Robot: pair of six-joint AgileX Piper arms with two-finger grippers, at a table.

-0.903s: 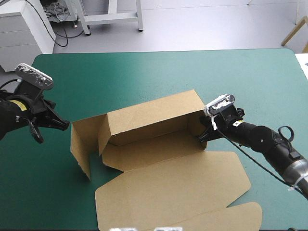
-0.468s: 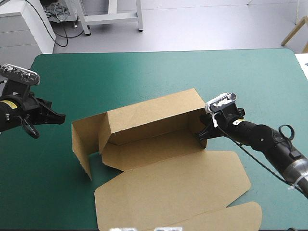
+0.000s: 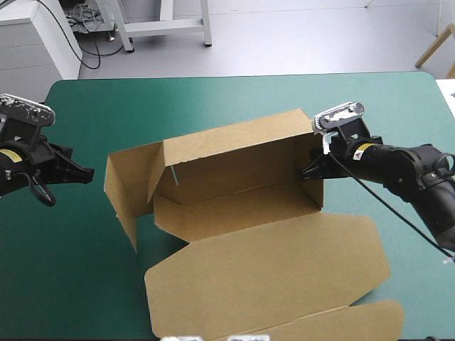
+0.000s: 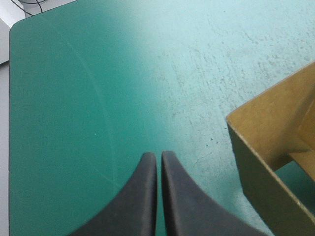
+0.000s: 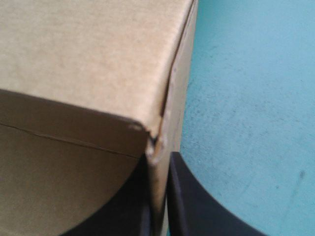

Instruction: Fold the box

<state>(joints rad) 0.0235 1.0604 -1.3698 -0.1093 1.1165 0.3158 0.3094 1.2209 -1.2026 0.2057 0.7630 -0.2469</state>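
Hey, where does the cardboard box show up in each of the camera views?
High view: the box stands mid-table, walls raised, lid flat toward the near edge.
Left wrist view: a corner of the box lies ahead of and beside the shut left gripper.
Right wrist view: the box fills much of the picture, a wall's edge pinched in the right gripper.
Shared landmark: the teal-green cover.

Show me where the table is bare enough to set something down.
Bare teal-green cover runs between the box and the table's far edge, and in the near-left corner by the left gripper. The middle and near right are crowded: box, lid, and right gripper shut on its end wall.
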